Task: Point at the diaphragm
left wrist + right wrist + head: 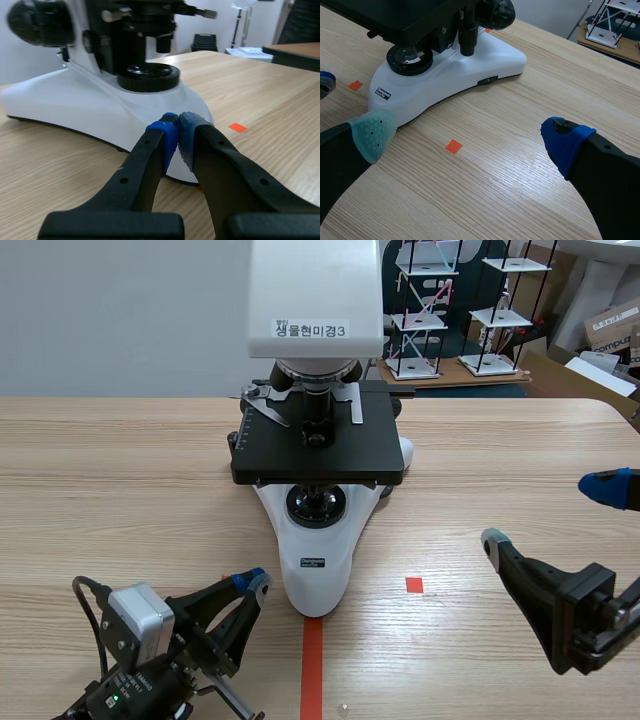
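Note:
A white and black microscope [316, 430] stands in the middle of the table, its base toward me. The diaphragm assembly [140, 35] is the black part under the stage [318, 448], above the round light-source ring [148, 76]; in the scene view the stage hides it. My left gripper [252, 582] lies low at the near left, shut on nothing, its blue pads [170, 135] meeting just short of the base's front tip [195, 107]. My right gripper [548, 512] hangs open at the right, well apart from the microscope base [455, 65].
A small orange-red tape square [414, 584] and a tape line [312, 670] mark the table near the base. Wire-frame models [428, 300] and boxes stand on another surface behind the table. Bare wood lies to both sides of the microscope.

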